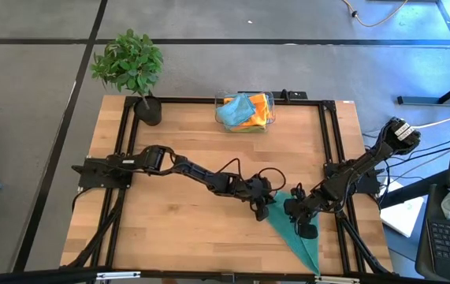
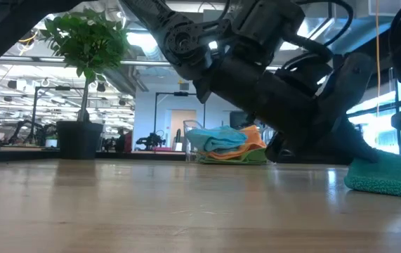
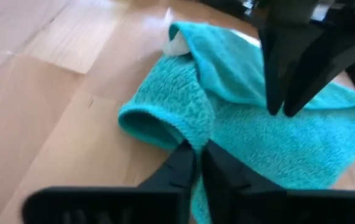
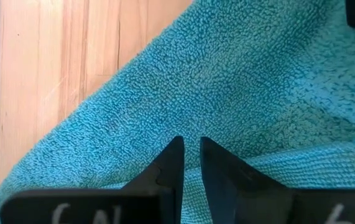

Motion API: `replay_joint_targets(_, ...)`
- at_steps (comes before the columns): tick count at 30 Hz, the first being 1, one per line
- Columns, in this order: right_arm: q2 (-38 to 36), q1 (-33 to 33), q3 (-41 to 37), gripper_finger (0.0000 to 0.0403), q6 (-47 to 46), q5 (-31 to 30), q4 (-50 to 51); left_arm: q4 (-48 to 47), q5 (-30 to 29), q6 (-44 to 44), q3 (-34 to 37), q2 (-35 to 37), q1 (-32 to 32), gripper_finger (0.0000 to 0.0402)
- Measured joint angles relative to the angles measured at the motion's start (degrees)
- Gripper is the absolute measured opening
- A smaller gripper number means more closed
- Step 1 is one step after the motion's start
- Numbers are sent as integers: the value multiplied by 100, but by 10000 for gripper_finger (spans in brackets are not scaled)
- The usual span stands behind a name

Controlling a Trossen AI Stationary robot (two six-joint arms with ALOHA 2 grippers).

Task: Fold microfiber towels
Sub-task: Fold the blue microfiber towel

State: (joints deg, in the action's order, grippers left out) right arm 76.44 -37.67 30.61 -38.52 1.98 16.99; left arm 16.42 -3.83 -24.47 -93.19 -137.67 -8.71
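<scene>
A teal towel lies as a long triangle near the table's front right corner. It also shows in the low view. My left gripper is shut at the towel's far left end, where the cloth is doubled over. My right gripper is slightly open over the towel just right of it, and its fingers show pointing down in the left wrist view. More towels, orange, blue and lime green, lie in a clear bin at the back. My left gripper pinches the teal towel at the doubled-over end, its fingers coming in low from the table's left. The fingers hide whether they hold one layer or several. The towel rests on the table. My right gripper hovers just over the teal towel, fingers pointing down onto the cloth, beside a folded edge. The towel lies on the table below the fingers.
A potted plant stands at the back left corner. The bin stands at the middle of the far edge. Bare wood stretches across the left and middle of the table. A black frame runs along the table's sides.
</scene>
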Motion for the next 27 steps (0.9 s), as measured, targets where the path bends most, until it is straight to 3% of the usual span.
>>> replay_joint_targets(6,-2,0,0,55,1,1,1,-392,23,-90,0,2,-15,2)
replay_joint_targets(13,-2,-1,0,55,105,-11,7,-1982,-255,-679,-15,348,-315,0)
replay_joint_targets(21,-2,7,0,55,133,-76,-15,-3742,-886,-2116,-13,758,-1136,0)
replay_joint_targets(27,-2,76,87,55,645,-63,-1345,-4720,-1342,-3495,-18,906,-1772,0)
